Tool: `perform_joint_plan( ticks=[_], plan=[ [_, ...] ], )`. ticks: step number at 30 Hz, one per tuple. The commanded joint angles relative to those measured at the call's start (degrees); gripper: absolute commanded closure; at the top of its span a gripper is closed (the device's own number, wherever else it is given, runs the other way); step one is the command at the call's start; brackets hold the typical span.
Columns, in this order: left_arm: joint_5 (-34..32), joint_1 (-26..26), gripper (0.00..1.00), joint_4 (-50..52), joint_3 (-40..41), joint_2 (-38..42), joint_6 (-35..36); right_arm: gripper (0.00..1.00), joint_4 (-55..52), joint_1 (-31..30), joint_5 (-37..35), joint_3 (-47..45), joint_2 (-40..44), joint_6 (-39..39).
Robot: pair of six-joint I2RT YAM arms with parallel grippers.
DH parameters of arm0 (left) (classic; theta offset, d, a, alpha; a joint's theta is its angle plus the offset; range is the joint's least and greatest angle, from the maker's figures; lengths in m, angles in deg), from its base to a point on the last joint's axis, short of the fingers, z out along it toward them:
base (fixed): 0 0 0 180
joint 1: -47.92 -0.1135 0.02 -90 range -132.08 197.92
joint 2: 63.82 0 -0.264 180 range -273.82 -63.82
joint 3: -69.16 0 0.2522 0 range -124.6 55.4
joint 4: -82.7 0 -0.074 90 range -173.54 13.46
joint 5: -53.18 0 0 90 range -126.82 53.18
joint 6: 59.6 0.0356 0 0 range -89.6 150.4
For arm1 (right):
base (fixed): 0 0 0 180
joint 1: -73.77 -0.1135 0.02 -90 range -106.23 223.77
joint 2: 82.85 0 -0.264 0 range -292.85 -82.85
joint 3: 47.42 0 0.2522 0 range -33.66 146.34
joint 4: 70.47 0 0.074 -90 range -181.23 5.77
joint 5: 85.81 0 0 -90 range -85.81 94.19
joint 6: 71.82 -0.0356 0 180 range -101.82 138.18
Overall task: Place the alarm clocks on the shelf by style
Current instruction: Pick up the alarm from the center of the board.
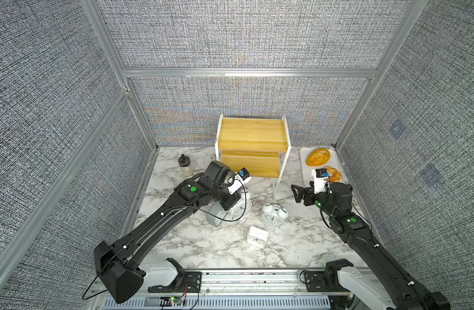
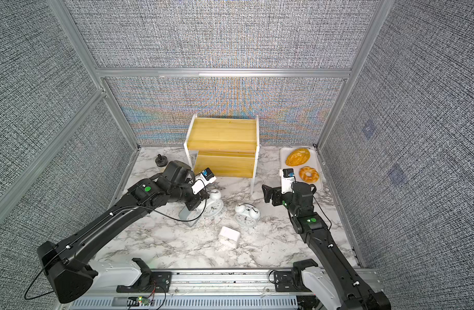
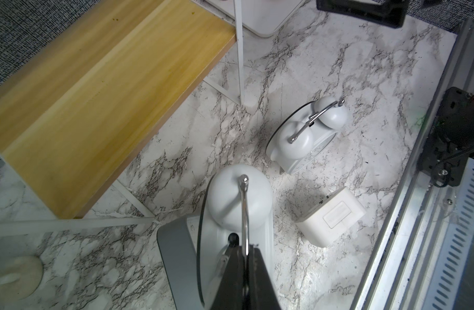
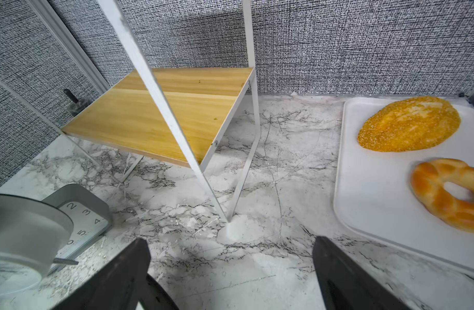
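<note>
My left gripper (image 3: 245, 251) is shut on the chrome handle of a white twin-bell alarm clock (image 3: 241, 198), also seen in both top views (image 1: 241, 207) (image 2: 213, 205). That clock hangs in the air near the grey-blue rectangular clock (image 1: 215, 218) (image 3: 174, 255). A second twin-bell clock (image 1: 274, 216) (image 3: 305, 139) stands upright mid-table. The small white rounded-square clock (image 1: 257, 237) (image 3: 332, 217) lies nearer the front. The shelf (image 1: 253, 134) (image 4: 163, 112) at the back has both yellow boards bare. My right gripper (image 1: 297, 193) (image 4: 230, 268) hovers open and empty, right of the shelf's front leg.
A white tray (image 1: 307, 171) (image 4: 378, 214) with a seeded loaf (image 1: 317, 157) and a ring-shaped bread (image 1: 333, 174) sits at the back right. A small jar with a black lid (image 1: 186, 166) stands left of the shelf. Fabric walls enclose the marble table (image 1: 203, 249).
</note>
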Motion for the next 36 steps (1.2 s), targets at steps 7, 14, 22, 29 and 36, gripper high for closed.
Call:
perform_joint_plan(
  ticks=[7, 14, 22, 29, 36],
  plan=[
    [-0.34, -0.01, 1.00, 1.85, -3.59, 0.72, 4.26, 0.01, 7.35, -5.04, 7.89, -2.20, 0.35, 7.29],
    [1.30, -0.01, 1.00, 3.06, -5.78, -0.65, 4.87, 0.01, 9.66, -10.42, 12.35, -2.95, 0.64, 13.33],
    [7.60, -0.01, 1.00, 4.98, -8.89, -1.65, 6.76, 0.01, 7.84, -14.57, 16.32, 0.27, -2.66, 17.06],
    [13.23, -0.01, 1.00, 6.32, -11.32, -2.11, 8.22, 0.01, 6.75, -17.31, 20.15, 2.97, -5.61, 20.10],
    [14.68, -0.01, 1.00, 7.89, -13.40, -3.51, 11.50, 0.01, 5.07, -18.35, 25.45, 5.75, -7.89, 24.55]
  ],
)
